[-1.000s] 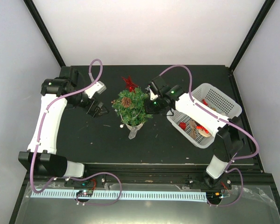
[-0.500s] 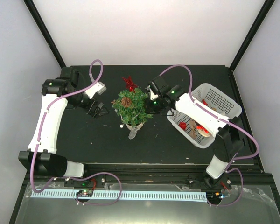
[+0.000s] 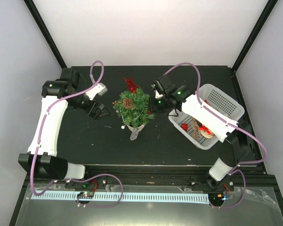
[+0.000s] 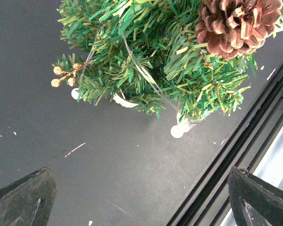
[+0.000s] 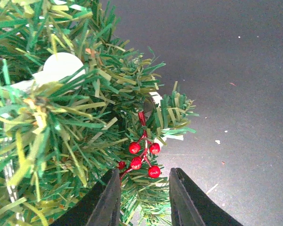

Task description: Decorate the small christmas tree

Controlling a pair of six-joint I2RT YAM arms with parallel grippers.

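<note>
Right gripper [image 5: 144, 173]: stands narrowly parted, grips nothing. Just beyond the fingertips, a red berry sprig [image 5: 142, 159] among the branches of the small christmas tree [image 5: 61, 117]. Left gripper [image 4: 139, 175]: gapes wide, holds nothing; faces the tree's other side, apart from it, pine cone [image 4: 236, 23] ahead to the right, black table [image 4: 108, 155] beneath.

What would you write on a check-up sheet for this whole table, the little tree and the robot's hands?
Surface: black table, a few pale specks and scratches.
Job's things: small christmas tree standing, carrying a pine cone, red berries, gold berries, red topper.
Clutter: white basket of ornaments on the right arm's side.
Grippers: left gripper open, empty, beside the tree; right gripper open at the red berries.
Cables: purple cables loop along both arms.
Surroundings: white walls, black frame posts.
</note>
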